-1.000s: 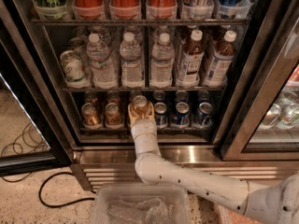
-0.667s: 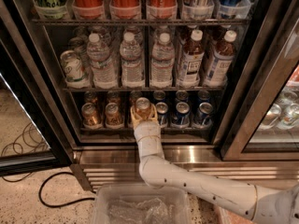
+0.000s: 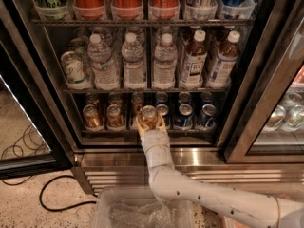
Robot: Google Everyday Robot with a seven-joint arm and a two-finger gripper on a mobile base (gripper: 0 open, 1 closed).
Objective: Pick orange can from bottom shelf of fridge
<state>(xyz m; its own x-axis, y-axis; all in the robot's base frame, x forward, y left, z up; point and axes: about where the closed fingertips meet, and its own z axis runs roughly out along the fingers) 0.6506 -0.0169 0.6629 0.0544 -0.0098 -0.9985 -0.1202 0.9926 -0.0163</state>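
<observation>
Gripper: the gripper (image 3: 150, 124) is clamped around the orange can (image 3: 148, 116), at the front edge of the bottom shelf (image 3: 107, 132).
Change: can and gripper have slid slightly toward 6 o'clock, out of the row.
Neighbours: other orange cans (image 3: 114, 116) at 9 o'clock and blue cans (image 3: 183, 116) at 3 o'clock are unmoved.
Meaning: the grasp looks secure, and withdrawal from the fridge (image 3: 199, 158) seems begun.
</observation>
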